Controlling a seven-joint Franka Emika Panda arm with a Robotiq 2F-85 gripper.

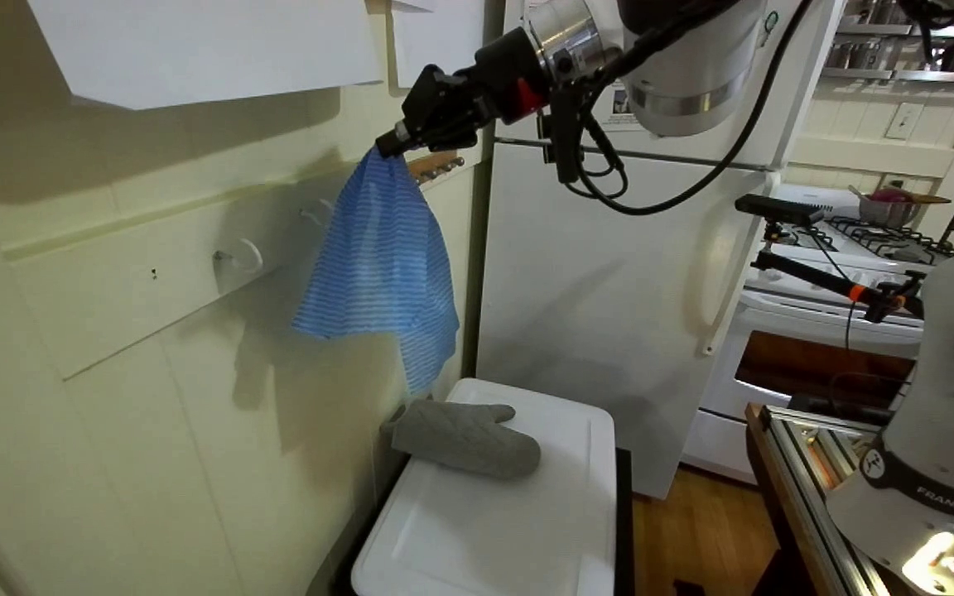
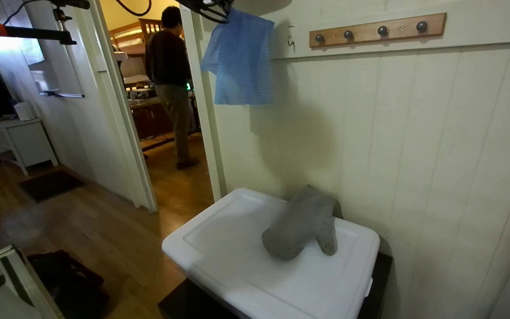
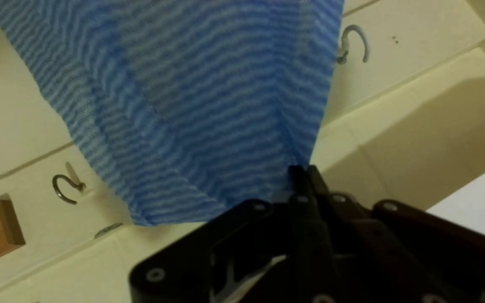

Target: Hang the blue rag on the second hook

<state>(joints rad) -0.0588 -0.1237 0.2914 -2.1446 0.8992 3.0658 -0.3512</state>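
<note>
End effector clamped on the blue rag, which hangs near the 2nd hook

All views sharing rag, wrist view nearest

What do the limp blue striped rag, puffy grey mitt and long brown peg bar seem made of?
Limp blue striped rag: thin matte cloth, fibre unclear; it drapes in folds.
Puffy grey mitt: probably padded fabric, dull; soft, rounded edges.
Long brown peg bar: likely smooth wood; warm tone, grain unclear.
</note>
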